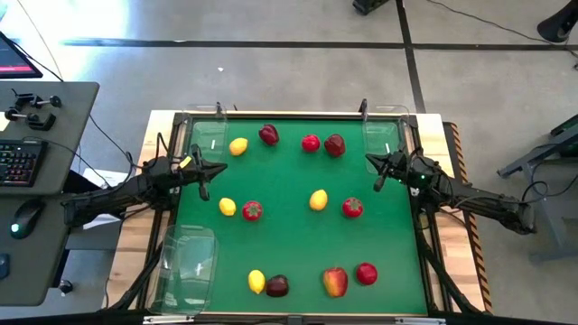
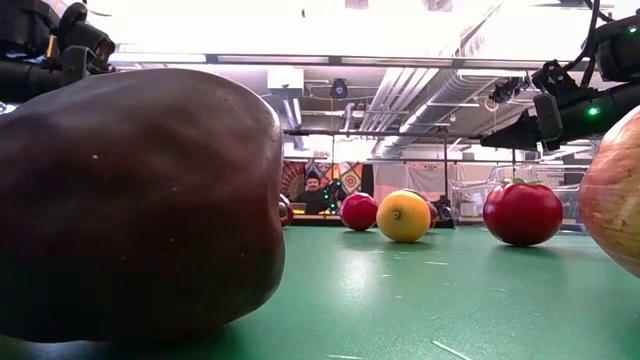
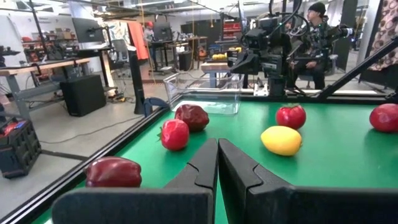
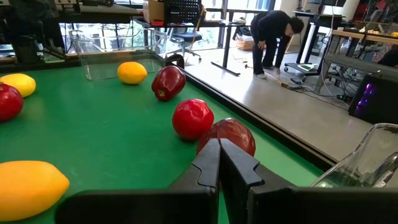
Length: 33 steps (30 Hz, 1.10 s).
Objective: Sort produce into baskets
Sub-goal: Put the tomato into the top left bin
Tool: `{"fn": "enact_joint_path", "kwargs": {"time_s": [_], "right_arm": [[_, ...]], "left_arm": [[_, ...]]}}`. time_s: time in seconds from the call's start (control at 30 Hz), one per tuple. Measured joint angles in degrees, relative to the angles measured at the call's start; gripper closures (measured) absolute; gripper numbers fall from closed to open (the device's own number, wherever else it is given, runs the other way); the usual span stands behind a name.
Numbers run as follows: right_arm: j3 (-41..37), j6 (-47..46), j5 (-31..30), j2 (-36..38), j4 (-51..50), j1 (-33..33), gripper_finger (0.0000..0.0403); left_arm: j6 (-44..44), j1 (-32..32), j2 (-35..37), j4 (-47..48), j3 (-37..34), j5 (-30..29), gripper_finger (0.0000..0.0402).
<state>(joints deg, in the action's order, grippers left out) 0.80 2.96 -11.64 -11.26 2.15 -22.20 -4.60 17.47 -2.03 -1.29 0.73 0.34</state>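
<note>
Green felt (image 1: 298,226) covers the table, with lemons (image 1: 318,199) and red apples (image 1: 352,208) scattered across it. Clear baskets sit at eleven (image 1: 206,135), one (image 1: 381,137) and seven o'clock (image 1: 185,266). Left gripper (image 1: 204,178) at nine and right gripper (image 1: 377,171) at three hang empty, fingers pressed together.

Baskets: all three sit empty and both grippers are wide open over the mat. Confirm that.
Not quite. The three baskets are empty, but the left gripper and right gripper are shut, fingers pressed together, as both wrist views show.
</note>
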Motion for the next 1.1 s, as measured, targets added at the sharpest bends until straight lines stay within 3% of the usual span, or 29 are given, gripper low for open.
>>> {"fn": "enact_joint_path", "kwargs": {"time_s": [0.33, 0.5, 0.67, 0.83, 1.1], "right_arm": [[0.00, 0.00, 0.00, 0.00, 0.00, 0.00, 0.0402], [0.01, 0.01, 0.00, 0.02, -0.01, 0.00, 0.0402], [0.00, 0.00, 0.02, 0.02, 0.00, 0.00, 0.0402], [0.01, 0.02, 0.02, 0.01, -0.01, -0.02, 0.0402], [0.00, 0.00, 0.02, 0.00, -0.02, 0.00, 0.0402]], "left_arm": [[0.18, -0.02, 0.01, -1.47, 0.00, 0.68, 0.0401], [5.69, -0.02, 0.01, -1.86, 0.00, 0.79, 0.0401], [1.88, 0.14, 0.00, -4.22, 0.00, -1.07, 0.0401], [5.02, 0.13, -0.01, -9.08, 0.00, -1.06, 0.0401], [5.45, -0.13, -0.07, -12.33, 0.00, 4.88, 0.0401]]}}
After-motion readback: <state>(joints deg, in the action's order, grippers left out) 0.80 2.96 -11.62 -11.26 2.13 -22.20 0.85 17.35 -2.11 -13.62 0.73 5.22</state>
